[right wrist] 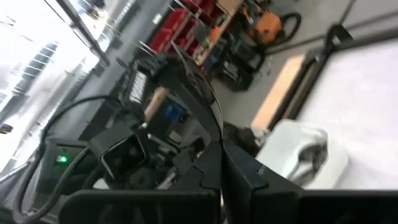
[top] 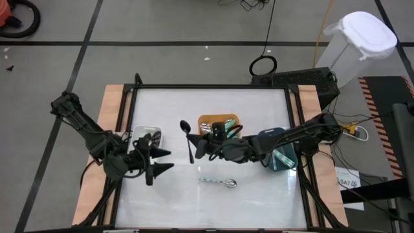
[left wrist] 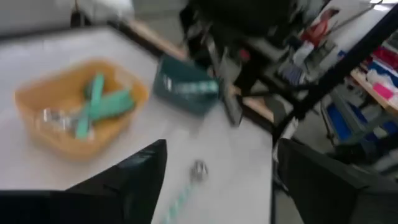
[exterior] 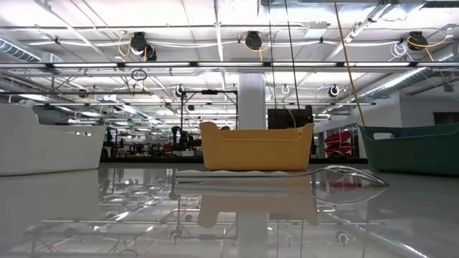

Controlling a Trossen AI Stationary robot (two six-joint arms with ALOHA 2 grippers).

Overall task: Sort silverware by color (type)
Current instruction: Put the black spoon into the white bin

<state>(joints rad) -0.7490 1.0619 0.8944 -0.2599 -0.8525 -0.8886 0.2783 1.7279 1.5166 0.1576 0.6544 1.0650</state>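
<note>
My right gripper (top: 196, 148) is shut on a black spoon (top: 187, 139) held up over the table's middle, just left of the orange bin (top: 218, 123). That bin holds teal-handled utensils (left wrist: 102, 102). My left gripper (top: 169, 160) hovers open and holding nothing beside the white bin (top: 147, 134), which holds dark utensils. A spoon with a striped teal handle and silver head (top: 218, 182) lies flat on the table nearer the front edge; the low view shows it too (exterior: 344, 175). The dark teal bin (top: 281, 154) sits under my right arm. My right gripper pinches the black spoon's thin handle (right wrist: 214, 134) between its two shut fingers. The fingers come level from the table's right and lie across the handle. The spoon is lifted clear of the table, its bowl (top: 185, 125) toward the far edge.
The three bins stand in a row across the table's middle: white (exterior: 43, 147), orange (exterior: 257, 147), dark teal (exterior: 412, 149). Bare white tabletop (top: 259, 200) stretches along the front. Black frame rails (top: 304, 188) edge the table. A white lidded bin (top: 359, 39) stands on the floor beyond.
</note>
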